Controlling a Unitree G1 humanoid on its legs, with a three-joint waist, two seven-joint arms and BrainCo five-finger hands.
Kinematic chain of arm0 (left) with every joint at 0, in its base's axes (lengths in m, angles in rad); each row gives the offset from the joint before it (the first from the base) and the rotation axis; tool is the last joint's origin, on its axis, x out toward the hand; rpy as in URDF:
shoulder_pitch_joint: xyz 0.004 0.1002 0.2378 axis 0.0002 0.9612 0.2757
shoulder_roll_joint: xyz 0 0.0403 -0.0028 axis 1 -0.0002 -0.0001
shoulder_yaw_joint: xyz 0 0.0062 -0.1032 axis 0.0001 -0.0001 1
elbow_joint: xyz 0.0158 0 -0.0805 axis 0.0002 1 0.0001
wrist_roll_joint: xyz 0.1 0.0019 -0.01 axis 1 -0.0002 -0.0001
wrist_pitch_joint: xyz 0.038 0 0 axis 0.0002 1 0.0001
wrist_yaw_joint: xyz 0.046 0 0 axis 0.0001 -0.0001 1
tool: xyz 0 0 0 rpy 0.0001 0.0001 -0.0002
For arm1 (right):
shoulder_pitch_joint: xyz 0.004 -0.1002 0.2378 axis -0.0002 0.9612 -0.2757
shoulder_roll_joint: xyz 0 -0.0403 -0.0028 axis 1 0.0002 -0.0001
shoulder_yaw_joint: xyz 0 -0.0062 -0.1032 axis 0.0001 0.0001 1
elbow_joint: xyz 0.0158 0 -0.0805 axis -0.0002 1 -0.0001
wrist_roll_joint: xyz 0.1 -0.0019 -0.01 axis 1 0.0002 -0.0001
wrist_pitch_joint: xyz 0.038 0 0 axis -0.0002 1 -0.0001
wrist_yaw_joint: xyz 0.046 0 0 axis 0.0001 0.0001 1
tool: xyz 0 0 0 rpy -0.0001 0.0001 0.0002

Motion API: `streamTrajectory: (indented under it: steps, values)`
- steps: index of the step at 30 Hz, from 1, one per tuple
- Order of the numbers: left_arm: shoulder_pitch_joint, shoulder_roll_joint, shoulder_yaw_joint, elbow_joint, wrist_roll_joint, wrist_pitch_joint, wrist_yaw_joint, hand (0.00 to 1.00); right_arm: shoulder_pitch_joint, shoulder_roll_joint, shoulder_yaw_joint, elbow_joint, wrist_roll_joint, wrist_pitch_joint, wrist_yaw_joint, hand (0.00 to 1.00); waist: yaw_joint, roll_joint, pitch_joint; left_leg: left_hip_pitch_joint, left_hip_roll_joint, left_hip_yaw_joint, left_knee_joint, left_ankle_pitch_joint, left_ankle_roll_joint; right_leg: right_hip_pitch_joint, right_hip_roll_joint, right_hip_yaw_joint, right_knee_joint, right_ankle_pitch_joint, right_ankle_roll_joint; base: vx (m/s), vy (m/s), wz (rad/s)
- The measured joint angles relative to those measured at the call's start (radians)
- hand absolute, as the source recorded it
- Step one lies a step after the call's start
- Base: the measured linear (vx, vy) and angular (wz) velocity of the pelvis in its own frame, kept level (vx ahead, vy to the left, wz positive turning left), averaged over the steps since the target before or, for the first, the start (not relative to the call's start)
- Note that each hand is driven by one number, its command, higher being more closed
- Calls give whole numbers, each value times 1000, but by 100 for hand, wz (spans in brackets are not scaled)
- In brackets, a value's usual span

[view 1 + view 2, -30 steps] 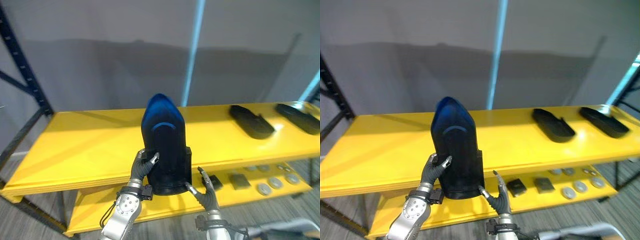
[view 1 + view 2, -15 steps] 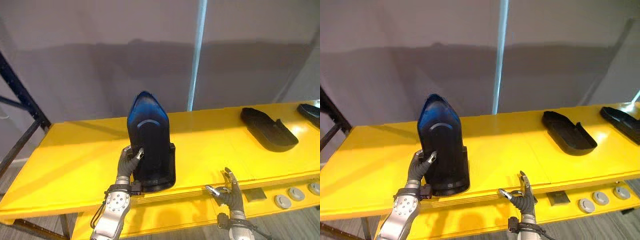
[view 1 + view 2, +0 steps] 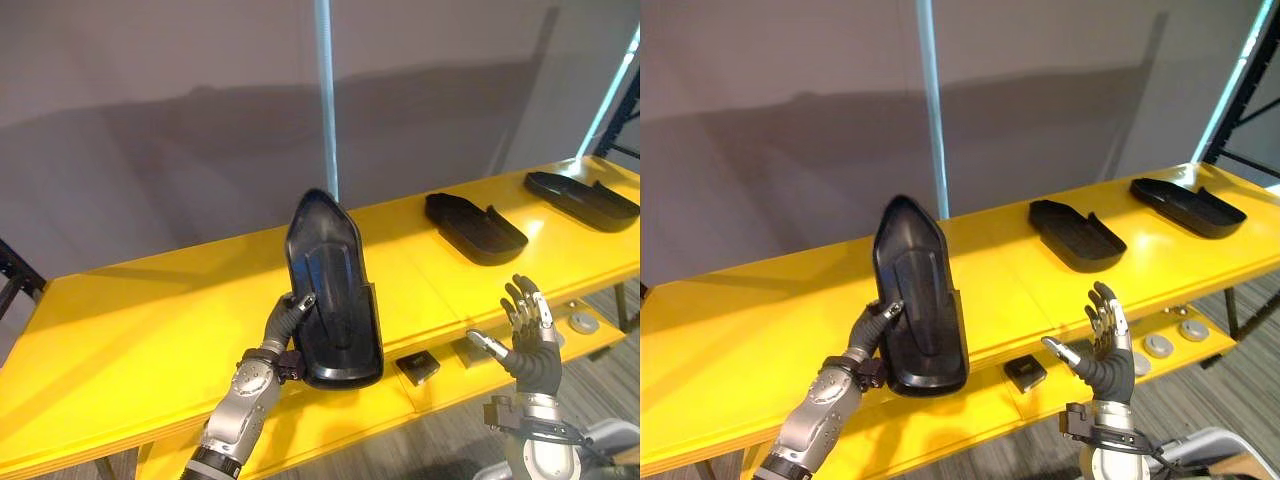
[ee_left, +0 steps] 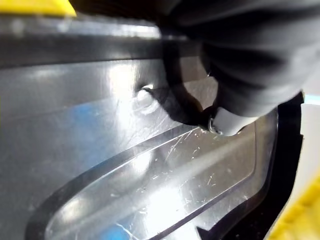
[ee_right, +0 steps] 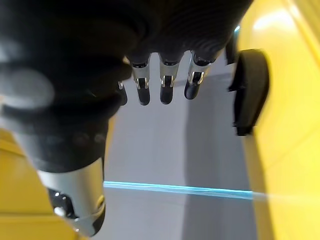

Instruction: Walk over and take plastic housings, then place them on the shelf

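Note:
A black plastic housing stands tilted on end, its lower end over the front edge of the yellow shelf top. My left hand is shut on the housing's left rim, thumb on the face turned toward me. In the left wrist view the housing's glossy surface lies right under the hand's dark cover. My right hand is raised in front of the shelf to the right, open with fingers spread, holding nothing and apart from the housing.
Two more black housings lie flat on the shelf top at the right. A lower yellow shelf holds a small black block and a round grey part. A grey wall stands behind the shelf.
The view has shifted. My right hand has let go of the housing's lower right corner and risen to the right, fingers spread. The housing, held by the left hand alone, has tipped back.

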Motion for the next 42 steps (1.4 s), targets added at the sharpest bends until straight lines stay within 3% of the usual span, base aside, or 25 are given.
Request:
streamTrajectory:
  steps: [7, 17, 25, 26, 32, 42]
  values:
    - [-112, 2, 73, 131, -97, 18, 27, 100, 1, -44, -13, 1, 28, 29, 73, 0, -12, 27, 64, -29, 2, 31, 6, 5, -11, -59, 1, 27, 63, -3, -6, -121, -26, -11]
    - [-360, 68, 159, 254, -124, -73, 136, 100, -89, -111, 46, 0, 70, 86, 73, 0, -24, 36, 198, -130, 10, 45, 42, 25, -19, -168, -3, 28, 111, 3, -15, -47, -28, 2]
    - [-412, 130, 160, 253, -96, -87, 195, 100, -98, -107, 161, -50, 88, 119, 58, 0, -23, 35, 244, -147, 8, 59, 47, 30, -22, -199, -9, 36, 139, 2, -28, 5, 5, -1]
    - [-420, 143, 159, 251, -96, -82, 198, 0, -98, -105, 175, -69, 88, 119, 57, 0, -22, 32, 246, -156, 6, 62, 52, 28, -24, -214, -13, 39, 150, -2, -26, 0, 0, 0]
    - [-436, 164, 159, 249, -97, -41, 209, 0, -110, -90, 241, -78, 88, 139, 35, 0, -20, 21, 255, -185, 14, 69, 93, 10, -30, -230, -14, 39, 166, -7, -22, -26, 0, 0]
    - [-448, 165, 158, 249, -95, -28, 278, 0, -108, -62, 283, -61, 94, 139, 6, 0, -17, 10, 261, -194, 32, 57, 120, 12, -16, -215, 0, 21, 142, 0, -27, -14, -7, 2]
